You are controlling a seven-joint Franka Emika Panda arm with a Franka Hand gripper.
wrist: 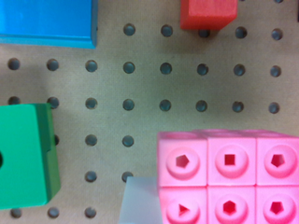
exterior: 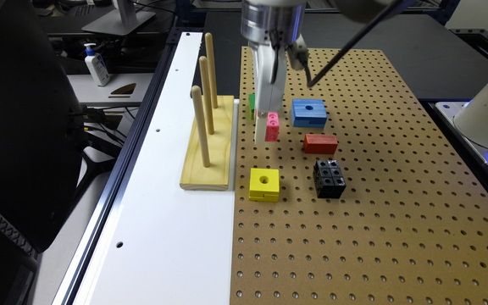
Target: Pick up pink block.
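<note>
The pink block [exterior: 272, 126] of holed cubes sits near the left edge of the pegboard in the exterior view, between the green block [exterior: 251, 105] and the blue block [exterior: 309, 112]. My gripper [exterior: 265, 137] has come straight down from above and its white end stands right against the pink block's side on the exterior view's left. In the wrist view the pink block [wrist: 229, 177] is very close, its holed faces sharp, and a pale white part of the gripper [wrist: 142, 203] lies along its edge. Whether the block is gripped is hidden.
On the pegboard [exterior: 375, 203] are an orange-red block [exterior: 320, 143], a black holed block [exterior: 329, 178] and a yellow block [exterior: 264, 184]. A wooden base with three upright pegs [exterior: 206, 140] stands on the white strip at the exterior view's left. A thin dark cable [exterior: 345, 46] hangs nearby.
</note>
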